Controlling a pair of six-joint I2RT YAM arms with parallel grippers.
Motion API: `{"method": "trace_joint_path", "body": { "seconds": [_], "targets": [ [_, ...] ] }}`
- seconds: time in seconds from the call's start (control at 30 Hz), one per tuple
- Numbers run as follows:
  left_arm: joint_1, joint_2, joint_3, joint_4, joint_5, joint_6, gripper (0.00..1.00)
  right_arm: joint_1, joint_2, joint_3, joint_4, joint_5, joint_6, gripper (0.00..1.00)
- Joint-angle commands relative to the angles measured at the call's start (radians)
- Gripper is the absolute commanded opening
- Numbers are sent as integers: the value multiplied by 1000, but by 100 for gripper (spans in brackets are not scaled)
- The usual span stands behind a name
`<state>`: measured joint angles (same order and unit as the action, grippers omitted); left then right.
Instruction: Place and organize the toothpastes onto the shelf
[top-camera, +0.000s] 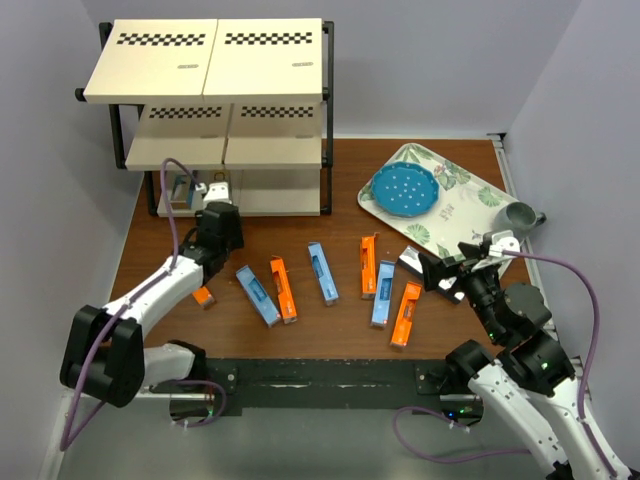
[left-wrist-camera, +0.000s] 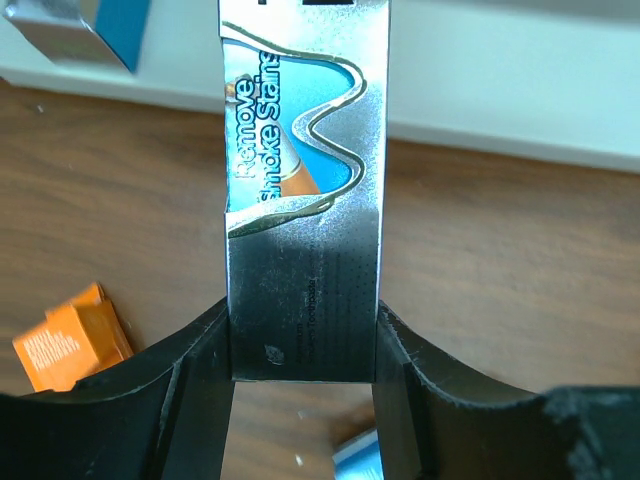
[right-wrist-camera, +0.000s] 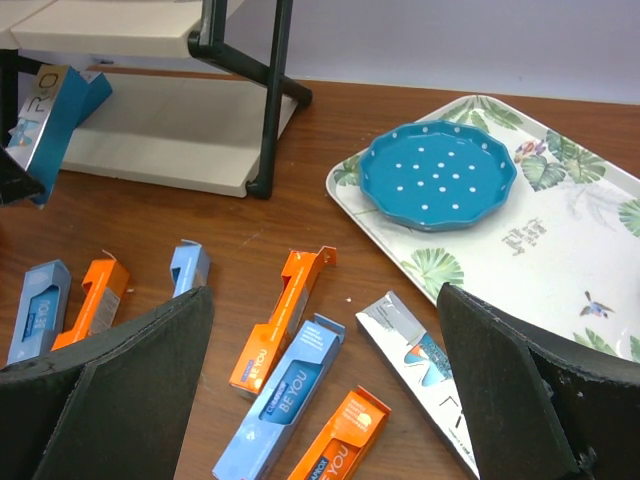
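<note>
Left hand (left-wrist-camera: 303, 345) pinches a silver toothpaste carton (left-wrist-camera: 303, 150) by its near end, with the far end over the shelf's bottom board (left-wrist-camera: 500, 120). Right hand (right-wrist-camera: 322, 300) is spread above the table. Recommended: hold the carton level, seat it fully beside the carton already there (left-wrist-camera: 90, 30), then release.

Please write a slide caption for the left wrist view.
Left gripper holds a silver toothpaste box pointed toward the shelf.

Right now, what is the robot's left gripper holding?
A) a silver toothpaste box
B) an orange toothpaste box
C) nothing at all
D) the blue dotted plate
A: in the left wrist view, the left gripper is clamped on both sides of a silver toothpaste box printed "Remove Smoke Stains".
</note>
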<state>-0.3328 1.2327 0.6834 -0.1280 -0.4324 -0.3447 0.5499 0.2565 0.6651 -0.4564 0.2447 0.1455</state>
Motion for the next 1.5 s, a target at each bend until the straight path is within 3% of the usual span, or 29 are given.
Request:
{"method": "trace_joint_path", "body": {
  "seconds": [0.0, 0.4, 0.8, 1.23, 1.47],
  "targets": [
    [75, 42, 18, 208, 92, 108, 34, 4, 21, 11, 12, 22, -6, 99],
    [176, 175, 80, 291, 192, 156, 41, 5, 35, 11, 15, 30, -11, 99],
    [198, 294, 142, 307, 216, 184, 50, 5, 40, 11, 13, 36, -12, 99],
    [204, 349, 162, 304, 224, 171, 64, 4, 38, 11, 15, 38, -12, 99],
    [204, 269, 139, 283, 213, 113, 81, 5, 38, 11, 15, 34, -12, 99]
  ]
}}
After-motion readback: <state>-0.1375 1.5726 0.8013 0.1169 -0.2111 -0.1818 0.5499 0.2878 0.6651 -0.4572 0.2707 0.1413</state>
